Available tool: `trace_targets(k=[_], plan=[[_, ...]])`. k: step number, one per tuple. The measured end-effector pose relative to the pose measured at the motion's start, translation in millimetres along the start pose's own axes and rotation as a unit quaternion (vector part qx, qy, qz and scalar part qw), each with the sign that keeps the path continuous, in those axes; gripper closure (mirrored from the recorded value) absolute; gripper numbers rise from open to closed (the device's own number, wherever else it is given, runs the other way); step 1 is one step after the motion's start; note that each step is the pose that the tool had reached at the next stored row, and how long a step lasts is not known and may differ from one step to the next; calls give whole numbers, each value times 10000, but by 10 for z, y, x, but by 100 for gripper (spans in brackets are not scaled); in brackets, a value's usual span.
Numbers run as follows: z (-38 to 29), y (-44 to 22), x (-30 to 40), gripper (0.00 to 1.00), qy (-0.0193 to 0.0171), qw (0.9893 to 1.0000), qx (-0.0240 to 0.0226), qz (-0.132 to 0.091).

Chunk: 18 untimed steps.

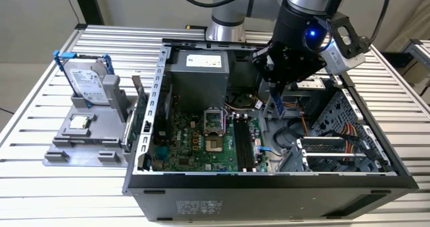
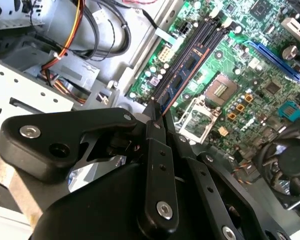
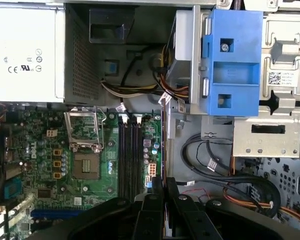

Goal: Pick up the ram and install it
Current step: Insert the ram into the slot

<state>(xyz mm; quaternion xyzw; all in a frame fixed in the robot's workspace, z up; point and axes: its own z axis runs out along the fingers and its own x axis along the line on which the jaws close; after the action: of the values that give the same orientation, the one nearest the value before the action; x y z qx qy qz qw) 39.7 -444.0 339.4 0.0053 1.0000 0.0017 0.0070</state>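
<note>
The ram, a thin bluish strip of circuit board, hangs edge-on from my gripper, pinched tight between my closed black fingers above the open computer case. In the second wrist view its narrow edge runs out from my fingertips over the long black memory slots without touching them. Those slots lie as straight parallel grooves on the green motherboard, beside the square metal-framed processor socket. The case is dull grey sheet metal with perforated walls, and a boxy silver power supply sits at one end near a blue plastic drive bracket. Bundled orange and black cables curl past it. At the exterior view's left, a silver hard drive in a blue frame stands upright on a grey moulded holder, resting on the ribbed aluminium table.
</note>
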Motion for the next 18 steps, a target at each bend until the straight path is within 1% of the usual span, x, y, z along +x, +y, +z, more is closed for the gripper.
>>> trace_targets(k=[10, 18], plan=[[47, -4, 1, 100, -1, 9999, 3, 171], [67, -20, 10, 100, -1, 9998, 2, 217]])
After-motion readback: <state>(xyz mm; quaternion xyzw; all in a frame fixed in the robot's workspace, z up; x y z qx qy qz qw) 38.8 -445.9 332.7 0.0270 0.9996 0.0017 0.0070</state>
